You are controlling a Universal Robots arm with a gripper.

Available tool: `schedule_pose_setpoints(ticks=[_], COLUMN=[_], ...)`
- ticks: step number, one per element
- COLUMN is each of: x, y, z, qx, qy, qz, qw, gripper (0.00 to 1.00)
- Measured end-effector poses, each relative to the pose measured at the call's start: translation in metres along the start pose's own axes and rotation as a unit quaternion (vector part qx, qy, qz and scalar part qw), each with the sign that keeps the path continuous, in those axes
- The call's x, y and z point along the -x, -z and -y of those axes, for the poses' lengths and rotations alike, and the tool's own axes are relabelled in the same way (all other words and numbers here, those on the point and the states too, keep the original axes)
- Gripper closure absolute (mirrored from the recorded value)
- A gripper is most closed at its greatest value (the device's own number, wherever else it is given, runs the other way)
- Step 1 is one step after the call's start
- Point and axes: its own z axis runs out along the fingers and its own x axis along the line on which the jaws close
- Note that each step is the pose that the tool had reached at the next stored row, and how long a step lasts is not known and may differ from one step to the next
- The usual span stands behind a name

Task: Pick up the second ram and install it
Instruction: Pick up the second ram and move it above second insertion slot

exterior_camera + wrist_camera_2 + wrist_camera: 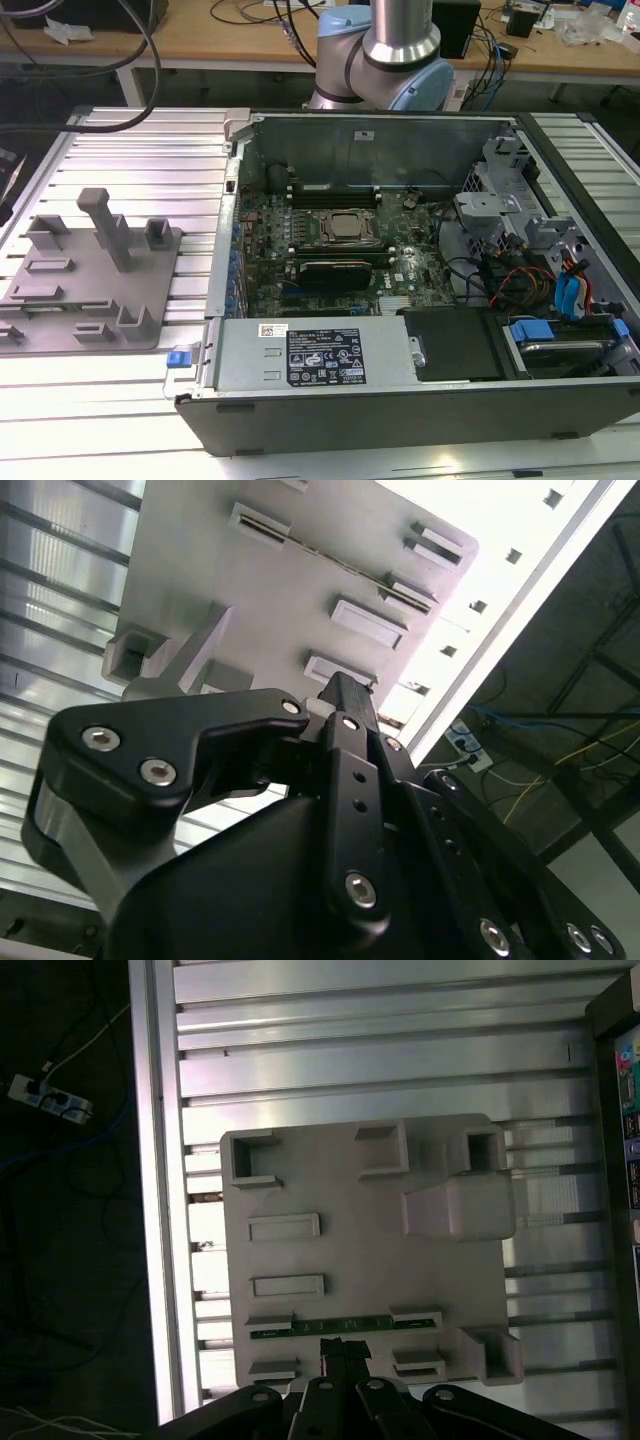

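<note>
Ribbed aluminium tabletop (350, 1050) carries a grey slotted plastic holder (350, 1250) where the thin green ram stick (345, 1326) sits unlifted, with the black pincer (345, 1345) near it, closed and empty.

An electronics lab: an opened computer case (400, 420) on a slotted aluminium table (130, 160), cable-strewn wooden workbenches (240, 48) behind.

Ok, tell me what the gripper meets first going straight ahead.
Likely the second ram, standing on edge in the grey holder tray, just ahead of the gripper; depth is unclear.
</note>
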Motion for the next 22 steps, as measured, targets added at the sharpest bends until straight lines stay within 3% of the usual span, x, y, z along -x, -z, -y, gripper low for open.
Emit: schedule_pose_setpoints(ticks=[1,2,3,6,7,8,9,13,14,19,20,21,22], x=[-0.0001,-0.0001,0.0000,0.0000,0.0000,0.0000,0.0000,0.0000,0.0000,0.0000,0.0000,0.0000,0.0000], y=[0.0000,0.0000,0.0000,-0.0001,-0.0002,-0.0003,-0.0003,-0.0005,-0.0006,-0.0009,-0.0009,-0.0010,-0.0012], z=[0.0000,0.0000,0.0000,0.0000,0.0000,0.0000,0.0000,0.0000,0.0000,0.0000,0.0000,0.0000,0.0000], qx=[-0.0002,-0.0006,-0.0008,-0.0013,-0.0015,-0.0021,-0.0022,-0.0028,-0.0033,-0.0040,-0.0042,-0.0044,-0.0047], qy=[0.009,0.038,0.050,0.085,0.099,0.130,0.144,0.178,0.206,0.254,0.269,0.278,0.296], qz=[-0.0003,-0.0011,-0.0014,-0.0024,-0.0027,-0.0035,-0.0039,-0.0048,-0.0056,-0.0069,-0.0073,-0.0076,-0.0081], qw=[1.0000,0.9993,0.9988,0.9964,0.9951,0.9915,0.9895,0.9840,0.9786,0.9671,0.9632,0.9605,0.9552], gripper=[0.92,0.92,0.92,0.92,0.92,0.92,0.92,0.92,0.92,0.92,0.92,0.92,0.92])
